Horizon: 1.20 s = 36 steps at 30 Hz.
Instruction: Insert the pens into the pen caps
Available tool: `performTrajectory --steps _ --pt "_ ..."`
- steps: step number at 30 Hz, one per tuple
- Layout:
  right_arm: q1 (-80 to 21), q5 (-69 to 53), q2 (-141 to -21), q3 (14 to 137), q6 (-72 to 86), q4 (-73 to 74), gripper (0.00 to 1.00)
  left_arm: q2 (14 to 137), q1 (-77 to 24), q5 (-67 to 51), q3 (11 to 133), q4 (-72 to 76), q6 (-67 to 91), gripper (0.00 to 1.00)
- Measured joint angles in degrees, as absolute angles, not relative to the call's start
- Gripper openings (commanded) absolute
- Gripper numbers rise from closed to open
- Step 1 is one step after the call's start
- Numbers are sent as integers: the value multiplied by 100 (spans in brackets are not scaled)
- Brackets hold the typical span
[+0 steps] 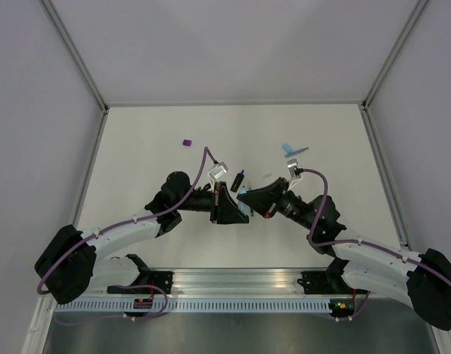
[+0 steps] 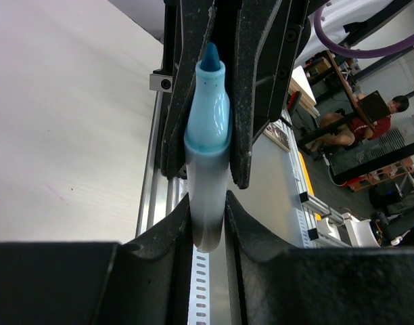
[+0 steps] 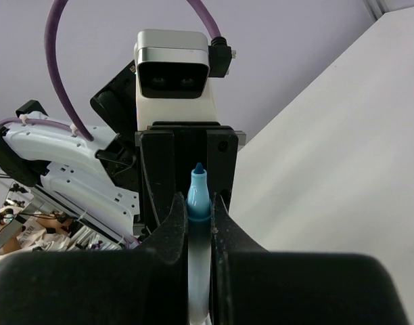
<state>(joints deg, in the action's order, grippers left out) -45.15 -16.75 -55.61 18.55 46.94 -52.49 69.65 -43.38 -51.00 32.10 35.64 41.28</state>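
Note:
The light-blue highlighter (image 2: 207, 128), uncapped with its blue tip bare, is held between both grippers above the table's middle (image 1: 243, 209). My left gripper (image 2: 208, 217) is shut on its white body end. My right gripper (image 3: 199, 223) is shut on it just below the blue tip section (image 3: 197, 193). A purple cap (image 1: 187, 142) lies at the back left. A stubby black marker with a purple end (image 1: 238, 179) lies just beyond the grippers. A light-blue cap (image 1: 287, 148) and a thin blue pen (image 1: 299, 151) lie at the back right. The thin dark pen is not clearly visible.
The white table (image 1: 137, 169) is walled by grey panels on three sides. An aluminium rail (image 1: 240, 284) with the arm bases runs along the near edge. Both arms meet at the centre, wrists close together.

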Motion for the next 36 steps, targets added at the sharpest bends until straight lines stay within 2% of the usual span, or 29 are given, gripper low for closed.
performTrajectory --steps 7,9,10,11,20,21,22,25,31,36 --pt "-4517 -1673 -5596 1861 4692 -5236 0 6934 -4348 -4960 3295 3430 4080 29" --pt "-4517 -1675 -5596 1861 4696 -5234 0 6934 -4348 -4954 3295 3428 4080 21" --pt "-4517 -1675 -5596 1861 4696 -5236 0 6934 -4348 -4947 3295 3428 4080 8" --pt "-4517 -1684 -5596 1861 4696 -5242 0 6934 -4348 -4947 3295 3428 4091 3" --pt "-4517 -1651 -5507 1975 4626 -4875 8 6925 -4346 -4875 3312 3304 4058 2" --pt "-4517 -1610 -5459 1981 4602 -4762 10 6914 -4348 -4834 3317 3249 4023 2" --pt "-4525 -1549 -5393 1984 4574 -4630 23 6897 -4353 -4783 3326 3164 3970 2" --pt "-4560 -1378 -5196 1997 4469 -4300 43 6827 -4390 -4589 3361 2858 3804 2" --pt "-4530 -910 -4917 2233 4042 -3391 50 6755 -4359 -4263 3413 2488 3531 2" --pt "-4523 220 -4709 2884 3745 -2051 50 6755 -4348 -3793 3420 1925 3098 2"
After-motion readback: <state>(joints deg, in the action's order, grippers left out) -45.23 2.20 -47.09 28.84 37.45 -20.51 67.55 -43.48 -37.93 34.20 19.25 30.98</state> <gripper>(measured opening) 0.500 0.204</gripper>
